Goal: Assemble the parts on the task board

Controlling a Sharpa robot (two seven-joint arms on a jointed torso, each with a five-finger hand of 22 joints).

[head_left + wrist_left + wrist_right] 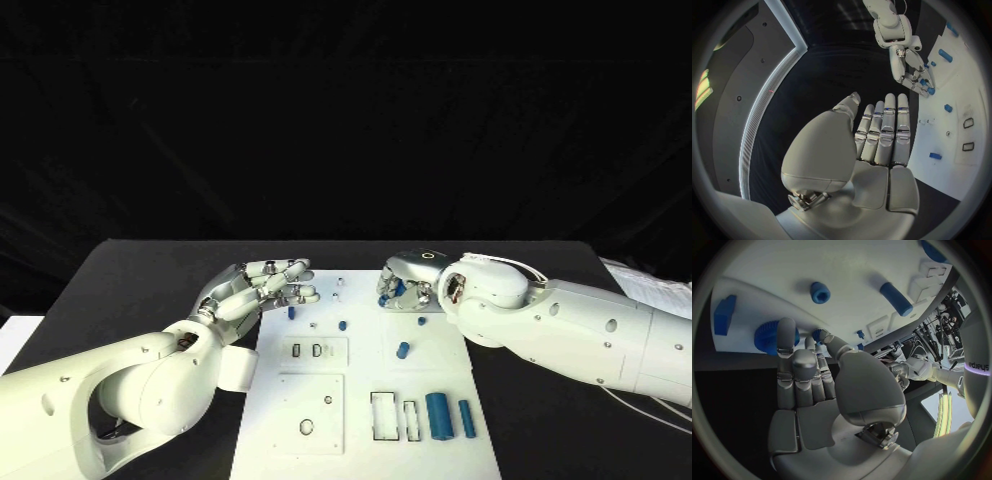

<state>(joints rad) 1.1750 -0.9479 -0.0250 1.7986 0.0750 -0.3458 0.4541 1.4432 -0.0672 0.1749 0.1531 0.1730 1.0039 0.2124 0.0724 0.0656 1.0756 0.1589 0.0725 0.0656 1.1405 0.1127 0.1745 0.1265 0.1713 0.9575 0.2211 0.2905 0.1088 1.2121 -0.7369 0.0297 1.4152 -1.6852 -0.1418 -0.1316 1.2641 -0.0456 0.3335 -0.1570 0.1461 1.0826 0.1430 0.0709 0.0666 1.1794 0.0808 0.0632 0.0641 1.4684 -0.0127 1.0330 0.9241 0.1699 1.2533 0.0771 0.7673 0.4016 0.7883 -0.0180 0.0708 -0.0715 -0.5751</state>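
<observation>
The flat white rectangular task board (pixel 378 385) lies in the middle of the black table (pixel 130 270), and most of the work on it looks undone: several recesses near the robot's edge stand empty, and loose pieces are scattered over the plate.

The right hand (pixel 408 278) is at the board's far edge. The right wrist view shows its fingertips (pixel 786 327) touching a round, ridged blue part (pixel 772 337) there, so I judge this to be the piece in hand; whether the hand actually grips it I cannot tell.

The left hand (pixel 264 283) hovers beside the board's far left corner, fingers nearly straight and together, holding nothing.

Two blue cylinders (pixel 450 417) lie side by side near the close edge (probably waiting their turn). A short blue peg (pixel 402 350) lies mid-board, with smaller blue bits (pixel 343 324) farther up.
</observation>
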